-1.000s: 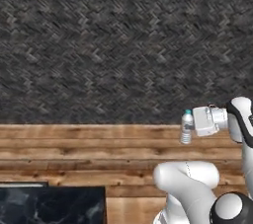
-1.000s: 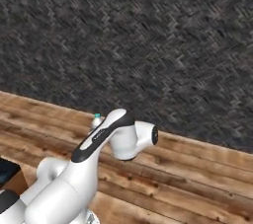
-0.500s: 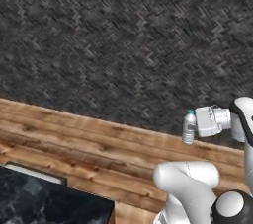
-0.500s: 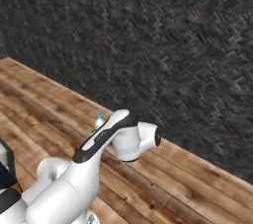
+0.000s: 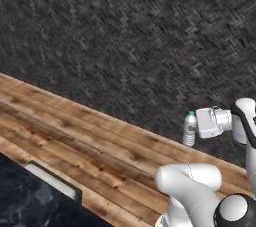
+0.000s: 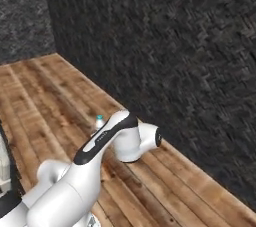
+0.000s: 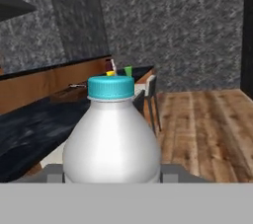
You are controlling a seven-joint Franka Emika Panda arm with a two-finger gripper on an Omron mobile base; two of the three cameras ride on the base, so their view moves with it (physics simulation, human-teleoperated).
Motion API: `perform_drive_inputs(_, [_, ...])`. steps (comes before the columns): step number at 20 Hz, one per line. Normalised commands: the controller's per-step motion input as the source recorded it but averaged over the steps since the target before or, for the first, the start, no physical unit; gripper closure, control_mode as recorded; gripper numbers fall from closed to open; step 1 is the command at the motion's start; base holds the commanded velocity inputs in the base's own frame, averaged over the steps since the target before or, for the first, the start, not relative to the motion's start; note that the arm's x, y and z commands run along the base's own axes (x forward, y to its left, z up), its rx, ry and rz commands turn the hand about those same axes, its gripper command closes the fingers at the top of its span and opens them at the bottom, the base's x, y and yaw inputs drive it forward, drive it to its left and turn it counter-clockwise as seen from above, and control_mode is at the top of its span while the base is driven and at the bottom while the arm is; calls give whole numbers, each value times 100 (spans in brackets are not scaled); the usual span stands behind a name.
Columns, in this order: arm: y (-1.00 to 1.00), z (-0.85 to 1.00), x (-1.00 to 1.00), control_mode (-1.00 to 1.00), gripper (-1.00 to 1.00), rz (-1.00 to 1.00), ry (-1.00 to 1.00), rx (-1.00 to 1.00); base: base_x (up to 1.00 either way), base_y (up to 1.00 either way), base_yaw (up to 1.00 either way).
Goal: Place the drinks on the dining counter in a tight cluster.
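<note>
You have a dark grey wall of herringbone-patterned stone [image 5: 125, 36] across the back, and a floor of warm brown wood planks [image 5: 85, 141] running beneath it. In the hand view, a dark stool [image 7: 152, 97] stands on those planks, with small yellow and green items [image 7: 121, 72] far behind, too blurred to identify.

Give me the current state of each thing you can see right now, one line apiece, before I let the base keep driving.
Clear bottle: upright, light-blue cap on, lifted off any surface, held in the jaws.
Gripper: shut on the clear bottle, holding it over the wood floor.
Dining counter: black top seen from the hand view, far side carries a few small things too small to tell.
</note>
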Motion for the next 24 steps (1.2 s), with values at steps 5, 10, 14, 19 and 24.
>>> perform_drive_inputs(5, [0, 0, 0, 100, 100, 0, 0, 0, 70, 0, 47])
perform_drive_inputs(10, [0, 0, 0, 100, 100, 0, 0, 0, 66, -1, 49])
perform_drive_inputs(14, [0, 0, 0, 100, 100, 0, 0, 0, 67, -2, 44])
perform_drive_inputs(19, [0, 0, 0, 100, 100, 0, 0, 0, 69, -5, 37])
perform_drive_inputs(24, [0, 0, 0, 100, 100, 0, 0, 0, 70, -8, 37])
